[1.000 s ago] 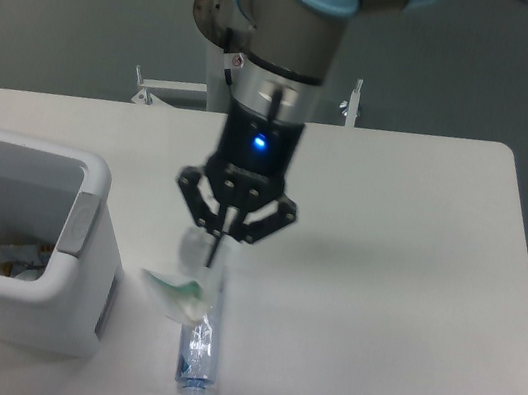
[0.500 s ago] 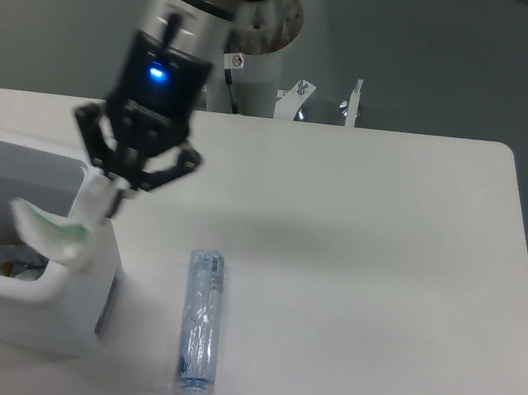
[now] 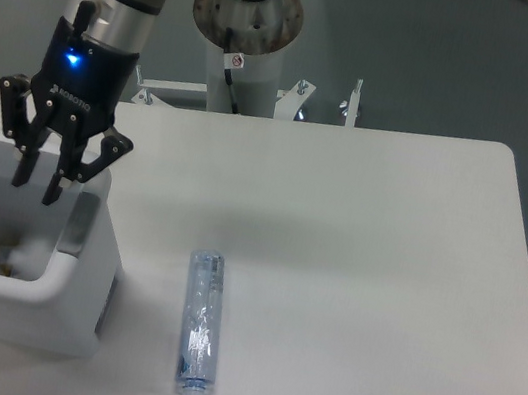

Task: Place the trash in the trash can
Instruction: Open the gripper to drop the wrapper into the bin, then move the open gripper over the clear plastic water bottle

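Over the bin: gripper (image 3: 34, 188) hangs above the open mouth of the bin (image 3: 81, 258), fingers (image 3: 52, 191) spread apart and pointing down, nothing between them; placed so, by the look of it, for whatever leaves the fingers to fall inside and not on the table.
In the bin: pale blurred shape low at the bottom, probably the pouch (image 3: 19, 258), too soft to tell for sure.
On the table: bottle (image 3: 198, 329) lies flat on its side, cap end toward the near edge, just right of the bin and not touching it; well apart from the gripper.
Table (image 3: 382, 278): white, bearing bin and bottle alike.
Task so far: judged about half done; bottle not yet binned.
Next move: likely back across to the bottle, fingers set across its narrow width, since lying lengthwise offers no other hold.
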Controlling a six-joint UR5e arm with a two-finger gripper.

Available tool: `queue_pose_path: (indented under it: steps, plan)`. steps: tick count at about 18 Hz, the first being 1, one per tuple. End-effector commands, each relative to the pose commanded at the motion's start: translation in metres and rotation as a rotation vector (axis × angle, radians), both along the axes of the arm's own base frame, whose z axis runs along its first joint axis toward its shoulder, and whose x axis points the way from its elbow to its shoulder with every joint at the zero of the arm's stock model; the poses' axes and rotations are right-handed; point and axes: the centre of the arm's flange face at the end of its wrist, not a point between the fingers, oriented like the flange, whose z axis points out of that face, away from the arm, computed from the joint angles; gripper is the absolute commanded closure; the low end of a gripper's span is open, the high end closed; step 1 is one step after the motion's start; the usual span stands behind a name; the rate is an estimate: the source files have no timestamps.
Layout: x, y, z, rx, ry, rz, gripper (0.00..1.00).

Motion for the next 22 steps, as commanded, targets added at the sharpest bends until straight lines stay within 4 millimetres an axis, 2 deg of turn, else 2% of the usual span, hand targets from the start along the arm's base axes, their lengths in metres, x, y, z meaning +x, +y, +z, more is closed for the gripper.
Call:
queue_pose_path:
  steps: [2,4,7,10,11,15,18,22]
  plan:
    - [-0.013,0.002,-0.002,-0.003,-0.005,0.023,0.00]
    - [-0.071,-0.008,-0.010,-0.011,-0.015,0.113,0.00]
    - [-0.145,-0.013,-0.032,-0.035,-0.037,0.211,0.00]
    - [-0.192,-0.009,-0.071,-0.083,-0.065,0.259,0.00]
    - [-0.201,-0.005,-0.089,-0.108,-0.074,0.265,0.00]
    - [-0.228,0.014,-0.139,-0.186,-0.081,0.297,0.00]
    - [-0.241,0.025,-0.176,-0.247,-0.091,0.308,0.00]
    - [-0.248,0.032,-0.204,-0.301,-0.131,0.303,0.00]
